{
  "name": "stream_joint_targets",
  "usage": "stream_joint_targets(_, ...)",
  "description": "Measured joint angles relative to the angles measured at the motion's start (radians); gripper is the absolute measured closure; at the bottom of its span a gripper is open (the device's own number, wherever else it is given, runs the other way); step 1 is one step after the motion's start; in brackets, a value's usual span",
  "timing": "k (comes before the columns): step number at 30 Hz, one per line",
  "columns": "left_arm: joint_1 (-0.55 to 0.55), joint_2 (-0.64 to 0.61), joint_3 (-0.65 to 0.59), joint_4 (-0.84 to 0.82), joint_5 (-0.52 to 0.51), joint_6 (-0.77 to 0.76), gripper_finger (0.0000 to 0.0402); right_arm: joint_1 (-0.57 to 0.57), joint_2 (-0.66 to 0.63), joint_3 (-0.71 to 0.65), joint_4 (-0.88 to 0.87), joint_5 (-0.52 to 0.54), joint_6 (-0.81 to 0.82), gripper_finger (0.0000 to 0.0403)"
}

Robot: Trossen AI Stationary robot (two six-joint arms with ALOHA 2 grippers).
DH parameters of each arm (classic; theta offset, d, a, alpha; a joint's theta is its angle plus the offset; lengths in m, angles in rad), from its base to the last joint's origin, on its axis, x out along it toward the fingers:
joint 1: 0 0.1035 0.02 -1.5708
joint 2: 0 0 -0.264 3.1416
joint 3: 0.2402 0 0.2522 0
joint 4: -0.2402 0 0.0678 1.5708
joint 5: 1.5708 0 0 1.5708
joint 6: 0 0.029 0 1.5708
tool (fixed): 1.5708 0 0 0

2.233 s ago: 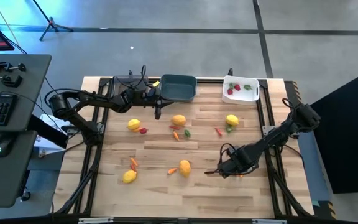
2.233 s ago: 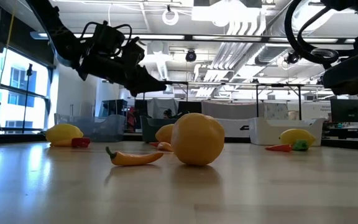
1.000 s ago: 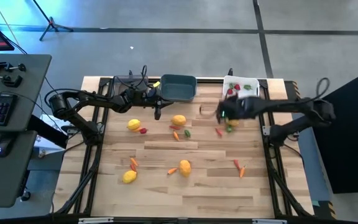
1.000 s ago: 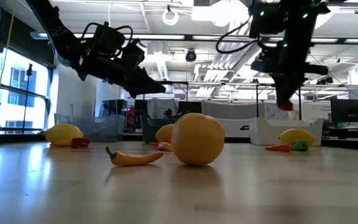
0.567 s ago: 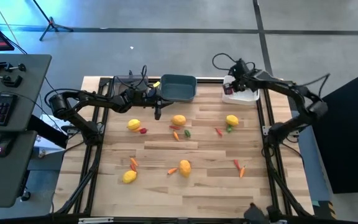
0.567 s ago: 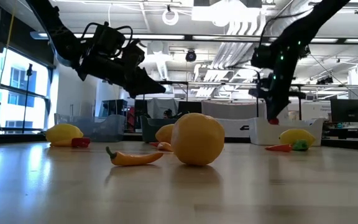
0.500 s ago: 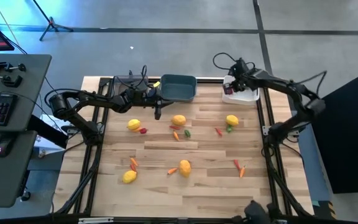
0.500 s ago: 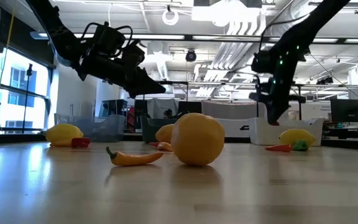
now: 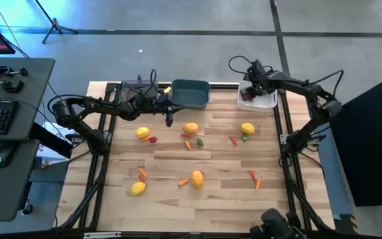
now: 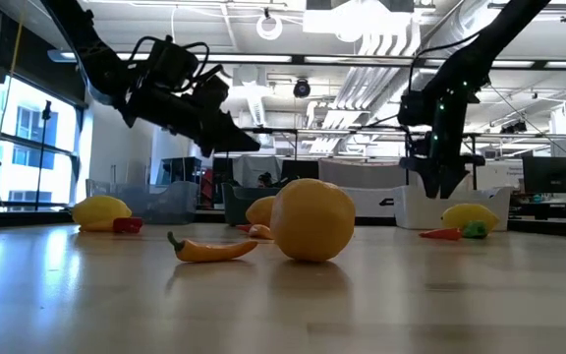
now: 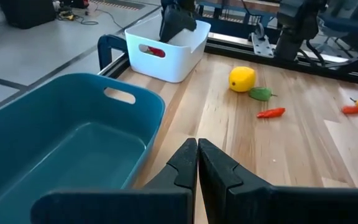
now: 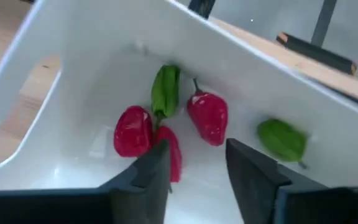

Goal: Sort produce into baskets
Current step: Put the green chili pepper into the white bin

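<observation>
Left gripper [image 11: 197, 163] parked beside the teal bin [image 9: 190, 93] at the table's back edge, jaws pressed shut, holding nothing. Lemons [image 9: 190, 129] and small peppers scattered mid-table. Right gripper [image 12: 194, 163] over the white bin [image 9: 265, 102], back right corner, jaws parted, empty above red and green peppers [image 12: 209, 116]. Drop looks done; next, probably another loose piece.

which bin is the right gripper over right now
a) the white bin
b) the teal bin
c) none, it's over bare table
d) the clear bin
a: the right gripper hangs open over the white bin, looking down on red and green pieces inside it; the high view puts it at the white bin too.
</observation>
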State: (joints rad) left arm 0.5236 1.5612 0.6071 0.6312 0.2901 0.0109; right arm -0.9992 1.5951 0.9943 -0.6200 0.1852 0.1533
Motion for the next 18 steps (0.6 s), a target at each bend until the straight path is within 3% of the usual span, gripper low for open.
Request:
stream_joint_targets(4,0.0,0.0,0.0,-0.019,0.0,0.0,0.0401,0.034,0.0,0.083,-0.063,0.002,-0.037,0.0231)
stream_joint_targets(9,0.0,0.0,0.0,-0.038,0.0,0.028,0.0401,0.163,-0.002,0.169,-0.111,-0.037,-0.045,0.023)
stream_joint_targets(18,0.0,0.0,0.0,-0.053,0.0,0.046,0.0401,0.488,-0.002,0.068,0.127,-0.158,0.102,0.0229)
